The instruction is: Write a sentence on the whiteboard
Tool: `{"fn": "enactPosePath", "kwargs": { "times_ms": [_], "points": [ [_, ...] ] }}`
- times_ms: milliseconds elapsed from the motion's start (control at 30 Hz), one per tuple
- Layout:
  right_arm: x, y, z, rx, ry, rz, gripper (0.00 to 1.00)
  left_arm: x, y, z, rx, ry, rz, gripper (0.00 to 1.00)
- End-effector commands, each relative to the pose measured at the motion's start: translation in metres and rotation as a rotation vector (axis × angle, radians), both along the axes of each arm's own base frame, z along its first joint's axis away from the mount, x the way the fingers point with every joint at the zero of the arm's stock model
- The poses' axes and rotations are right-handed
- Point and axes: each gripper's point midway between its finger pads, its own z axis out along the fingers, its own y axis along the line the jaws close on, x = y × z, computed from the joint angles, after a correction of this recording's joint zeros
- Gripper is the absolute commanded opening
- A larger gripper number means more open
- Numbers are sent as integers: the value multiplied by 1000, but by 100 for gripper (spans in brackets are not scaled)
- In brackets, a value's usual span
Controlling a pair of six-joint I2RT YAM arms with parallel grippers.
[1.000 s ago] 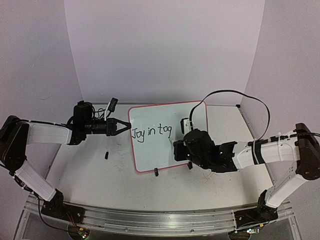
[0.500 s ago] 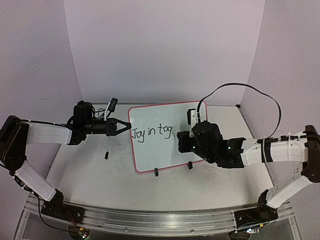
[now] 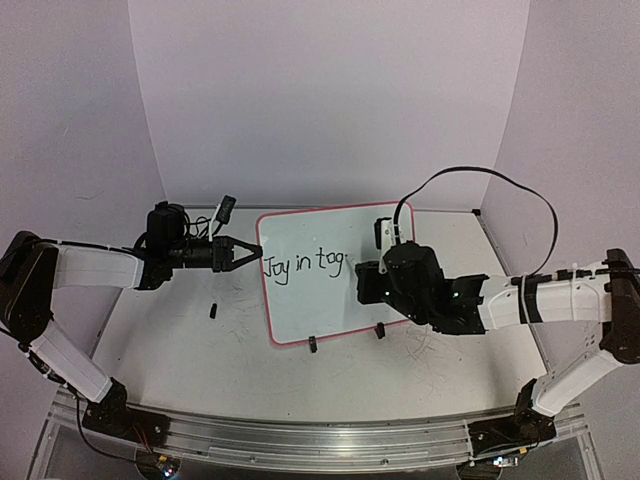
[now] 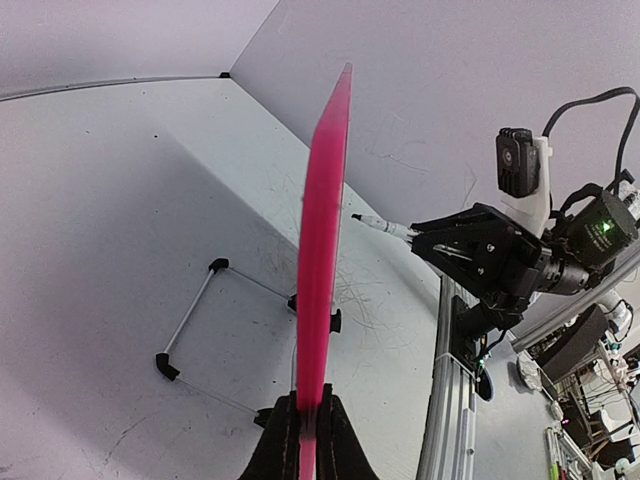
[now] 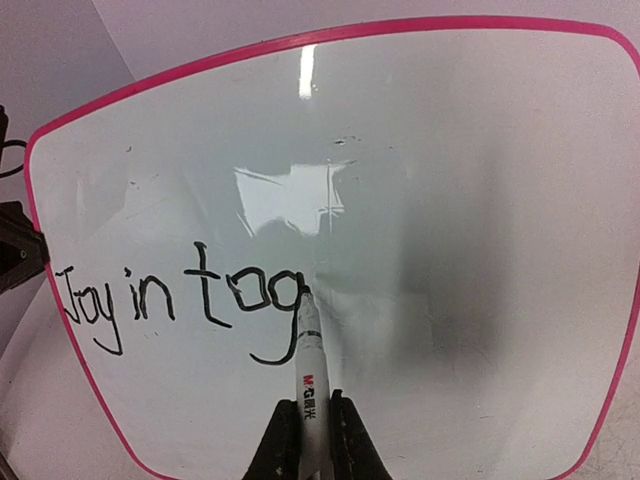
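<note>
The whiteboard (image 3: 320, 305), white with a pink rim, stands tilted on the table and reads "Joy in tog" in black. My left gripper (image 3: 250, 254) is shut on its left rim. In the left wrist view the board is an edge-on pink strip (image 4: 322, 240) running up from that gripper (image 4: 308, 425). My right gripper (image 5: 310, 425) is shut on a white marker (image 5: 310, 365). The marker's black tip is just off the whiteboard (image 5: 460, 200) at the top right of the "g". From above, the right gripper (image 3: 364, 283) hides all but the marker's front end.
A small black cap (image 3: 213, 309) lies on the table left of the board. Two black clip feet (image 3: 313, 344) (image 3: 380, 331) hold the board's lower edge, and a wire stand (image 4: 190, 318) props it from behind. Walls close the back and sides; an aluminium rail (image 3: 300, 440) runs along the near edge.
The right gripper has carried the marker up the board and slightly right, then stayed almost still. The left arm and the board have not moved.
</note>
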Motion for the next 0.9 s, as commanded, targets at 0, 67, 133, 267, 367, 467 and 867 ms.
{"fn": "enactPosePath", "kwargs": {
  "times_ms": [0,67,133,267,367,467,867],
  "points": [
    [8,5,5,16,-18,-9,0,-1,-2,38,-49,-107,-28,0],
    [9,4,5,14,-19,-16,0,-1,-2,39,-49,-107,-27,0],
    [11,4,4,12,-21,-22,0,-1,-1,38,-49,-108,-26,0],
    [13,3,4,12,-25,-30,0,-1,-2,40,-50,-110,-29,0],
    [14,1,1,8,-21,-44,0,-1,-2,41,-52,-113,-28,0],
    [14,-5,-4,-3,-6,-63,0,-2,-1,41,-51,-112,-28,0],
    [20,-11,5,2,-35,-96,0,-2,-2,41,-52,-110,-29,0]
  ]
}}
